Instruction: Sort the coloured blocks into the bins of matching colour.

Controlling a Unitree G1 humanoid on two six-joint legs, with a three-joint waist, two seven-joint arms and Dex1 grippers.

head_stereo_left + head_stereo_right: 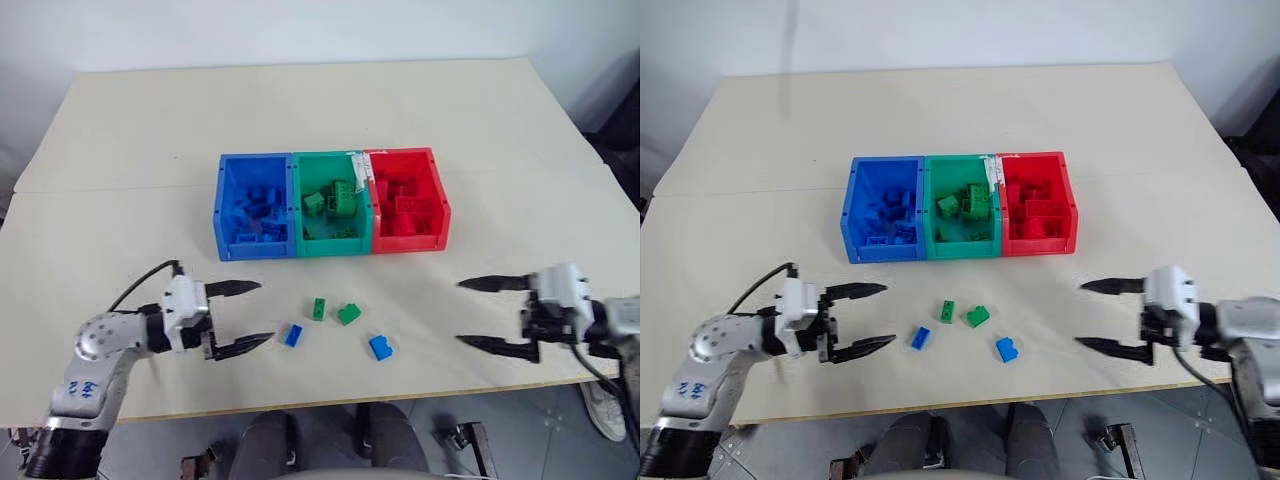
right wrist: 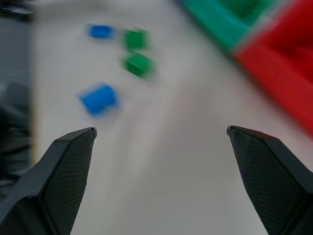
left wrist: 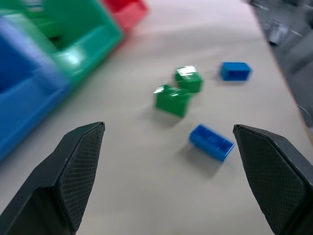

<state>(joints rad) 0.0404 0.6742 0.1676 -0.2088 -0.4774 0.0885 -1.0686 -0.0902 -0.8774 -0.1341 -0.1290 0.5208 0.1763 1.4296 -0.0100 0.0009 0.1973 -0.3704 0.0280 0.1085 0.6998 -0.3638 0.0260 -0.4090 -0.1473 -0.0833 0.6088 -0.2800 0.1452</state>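
Three bins (image 1: 330, 250) each hold many blocks (image 1: 330, 203) of matching colour.

Head stereo pair: high, facing forward and down over the whole table (image 1: 120, 130); both eyes share the three bins (image 1: 331, 205), the loose blocks (image 1: 349, 314) and both arms, slightly offset sideways.
Left wrist camera: low, close, looking between the left claw (image 1: 245, 315) fingers toward the blocks and bins.
Right wrist camera: low, close, looking along the right claw (image 1: 478, 313) at the same blocks from the opposite side.
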